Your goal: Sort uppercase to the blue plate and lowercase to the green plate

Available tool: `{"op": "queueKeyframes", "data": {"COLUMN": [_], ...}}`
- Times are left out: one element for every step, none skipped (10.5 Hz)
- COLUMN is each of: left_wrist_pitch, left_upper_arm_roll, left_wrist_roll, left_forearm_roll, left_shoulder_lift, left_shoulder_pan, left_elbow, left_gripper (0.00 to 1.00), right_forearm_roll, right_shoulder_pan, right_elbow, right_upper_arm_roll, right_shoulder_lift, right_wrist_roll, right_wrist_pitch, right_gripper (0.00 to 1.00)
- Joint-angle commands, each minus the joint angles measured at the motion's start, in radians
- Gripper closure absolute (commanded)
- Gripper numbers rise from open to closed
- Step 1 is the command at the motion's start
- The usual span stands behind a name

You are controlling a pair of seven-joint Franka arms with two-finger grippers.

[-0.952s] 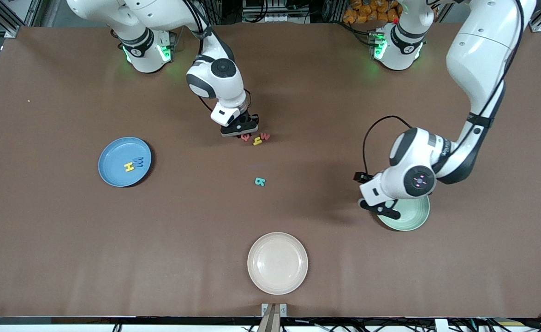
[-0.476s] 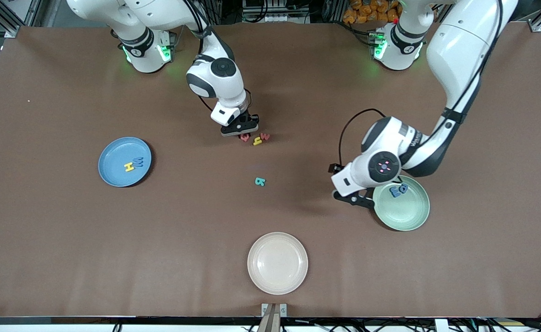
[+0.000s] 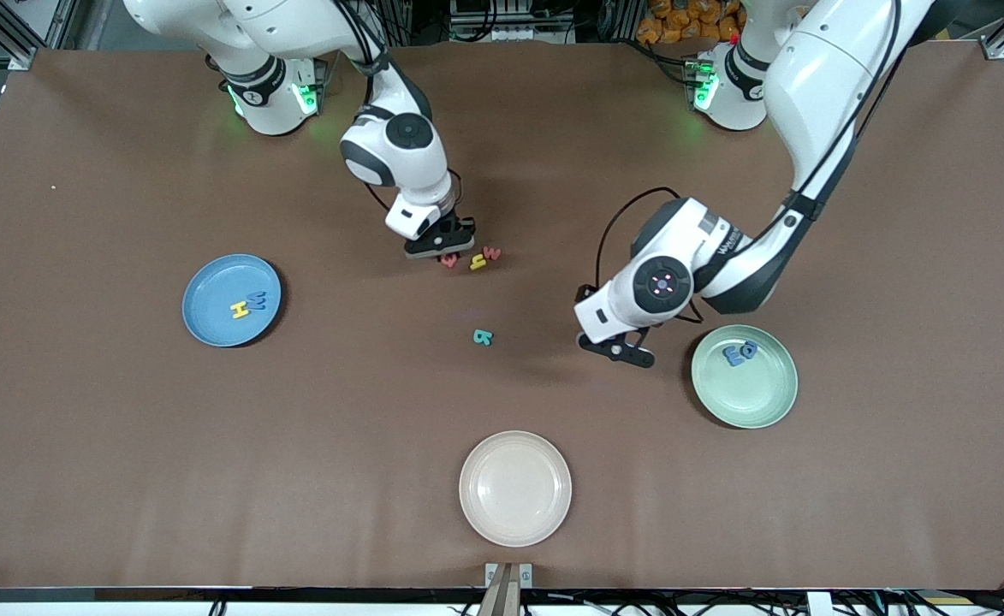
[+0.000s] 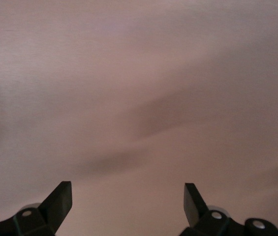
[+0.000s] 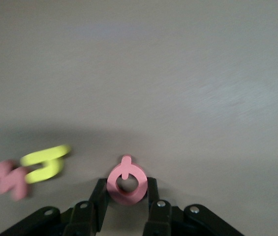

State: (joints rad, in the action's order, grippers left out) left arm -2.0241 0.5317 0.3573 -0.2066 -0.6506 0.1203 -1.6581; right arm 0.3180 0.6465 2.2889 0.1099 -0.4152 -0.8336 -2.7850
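Observation:
My right gripper (image 3: 440, 249) is shut on the red Q (image 3: 448, 260) low at the table's middle; in the right wrist view the Q (image 5: 127, 198) sits between the fingers (image 5: 98, 192). The yellow hooked letter (image 3: 478, 263) and the red w (image 3: 490, 253) lie beside it. The teal letter (image 3: 483, 337) lies nearer the front camera. The blue plate (image 3: 215, 287) holds the yellow H (image 3: 239, 310) and blue W (image 3: 257, 299). The green plate (image 3: 745, 393) holds two blue letters (image 3: 739, 352). My left gripper (image 3: 617, 351) is open and empty over bare table between the teal letter and the green plate, as the left wrist view (image 4: 127, 189) shows.
A cream plate (image 3: 514, 488) sits near the table's front edge, in the middle. The brown table cover (image 3: 125, 445) has a few low wrinkles.
My left gripper has moved off the green plate toward the table's middle, uncovering two blue letters in that plate. My right gripper has shifted slightly toward the right arm's end with the Q.

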Motion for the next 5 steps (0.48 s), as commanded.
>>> {"op": "queueKeyframes", "data": {"left_wrist_pitch": [-0.01,-0.016,-0.016,-0.016,-0.016], "left_upper_arm_roll": [0.014,0.016,0.017,0.033,0.043], "left_wrist_roll": [0.025,0.026,0.026,0.026,0.025], "left_forearm_roll": [-0.025,-0.058,-0.066,-0.065,-0.065], "left_shoulder_lift": [0.023,0.022,0.023,0.026,0.025], "left_shoulder_pan": [0.039,0.062,0.07,0.074,0.084], "left_elbow": [-0.012,-0.014,-0.014,-0.012,-0.012], "left_gripper": [0.0,0.0,0.0,0.0,0.0], "right_forearm_roll": [0.024,0.024,0.024,0.02,0.012], "right_shoulder_pan": [-0.102,-0.141,-0.184,-0.235,-0.27], "right_elbow": [0.011,0.012,0.012,0.009,0.001], "right_upper_arm_roll": [0.007,0.007,0.005,0.002,-0.007], "right_shoulder_lift": [0.061,0.075,0.093,0.119,0.143], "right_wrist_roll": [0.152,0.23,0.317,0.428,0.535], "right_wrist_pitch": [0.085,0.116,0.157,0.227,0.287], "right_gripper": [0.68,0.68,0.68,0.68,0.68]}}
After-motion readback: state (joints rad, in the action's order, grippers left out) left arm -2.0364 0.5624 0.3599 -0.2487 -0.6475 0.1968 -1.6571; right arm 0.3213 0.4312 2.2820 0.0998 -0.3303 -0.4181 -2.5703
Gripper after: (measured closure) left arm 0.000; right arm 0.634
